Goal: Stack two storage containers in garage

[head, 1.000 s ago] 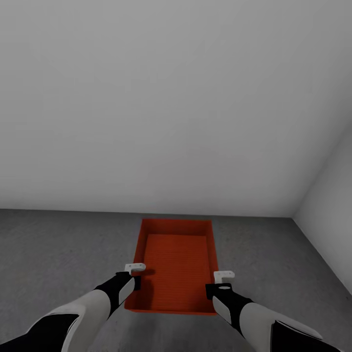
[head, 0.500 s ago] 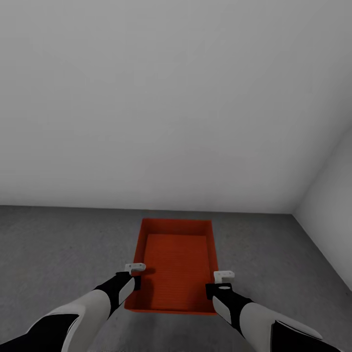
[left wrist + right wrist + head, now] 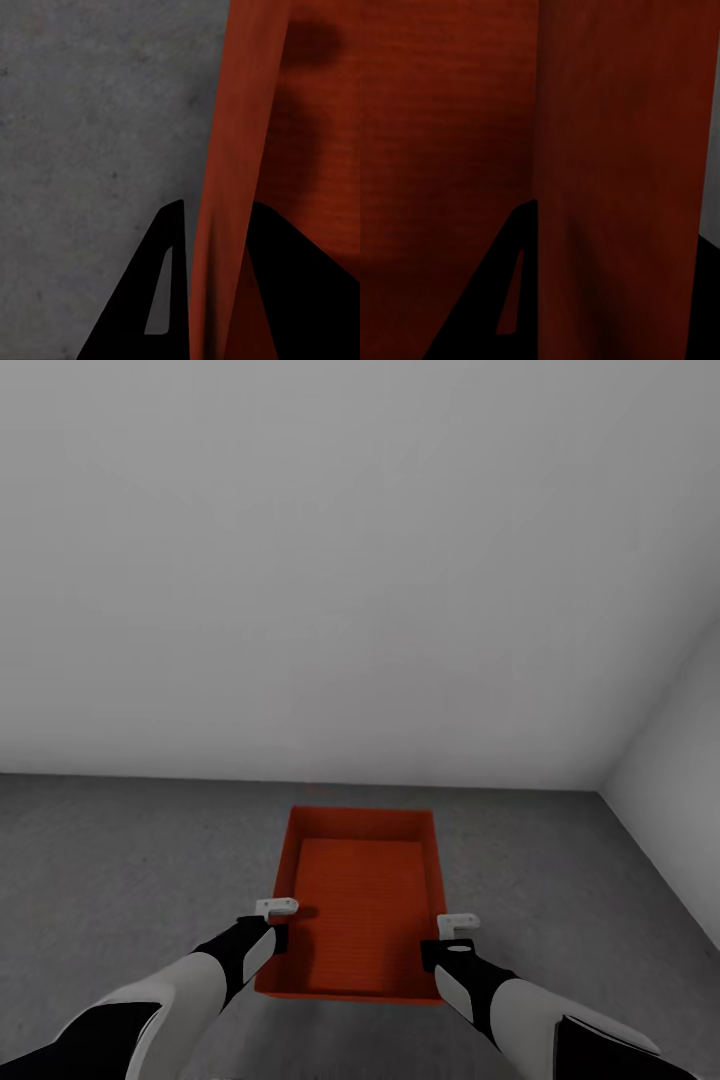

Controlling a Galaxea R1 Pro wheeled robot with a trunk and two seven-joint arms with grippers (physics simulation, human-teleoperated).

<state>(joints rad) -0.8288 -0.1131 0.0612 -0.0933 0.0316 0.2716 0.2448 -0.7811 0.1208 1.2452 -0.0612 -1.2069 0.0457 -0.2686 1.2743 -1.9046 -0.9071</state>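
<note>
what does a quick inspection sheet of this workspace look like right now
surface: dark grey mottled concrete floor, running to the walls.
job's things: one orange-red storage container, open top up and empty, held by both arms above the floor or just at it; which, I cannot tell.
clutter: nothing seen.
grippers: left end effector closed on the container's left wall, one finger outside and one inside; right end effector closed likewise on the right wall.
cables: nothing seen.
surroundings: plain grey-white wall ahead, second wall meeting it in a corner to the right.
</note>
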